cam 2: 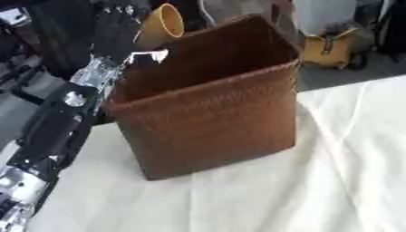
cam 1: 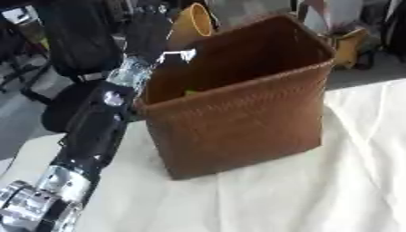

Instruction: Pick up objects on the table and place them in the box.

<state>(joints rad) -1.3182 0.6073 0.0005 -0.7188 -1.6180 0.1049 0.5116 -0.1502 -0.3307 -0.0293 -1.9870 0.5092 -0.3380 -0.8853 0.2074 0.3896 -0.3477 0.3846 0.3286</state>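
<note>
Your left hand was raised at the far left corner of the woven brown box, with the forearm running up from the near left of the scene alongside the box's left wall. Its fingers were curled round a yellow cup, which sat tilted with its open mouth turned toward the far right, held above the box's far left rim. Whether the cup touched the rim, you could not have told from these views. The hand's shiny thumb showed just below the cup, against the inside of the box's left wall.

The box stood upright on the table, which was covered in a pale, creased cloth. It was open at the top, tall, and slightly narrower at the base than at the rim. A small patch of yellow-green showed low inside it, near the near wall, too little of it visible to say what it was.

Your right hand did not appear in either view.

Beyond the table's far right edge, a yellow bag sat on the floor.
</note>
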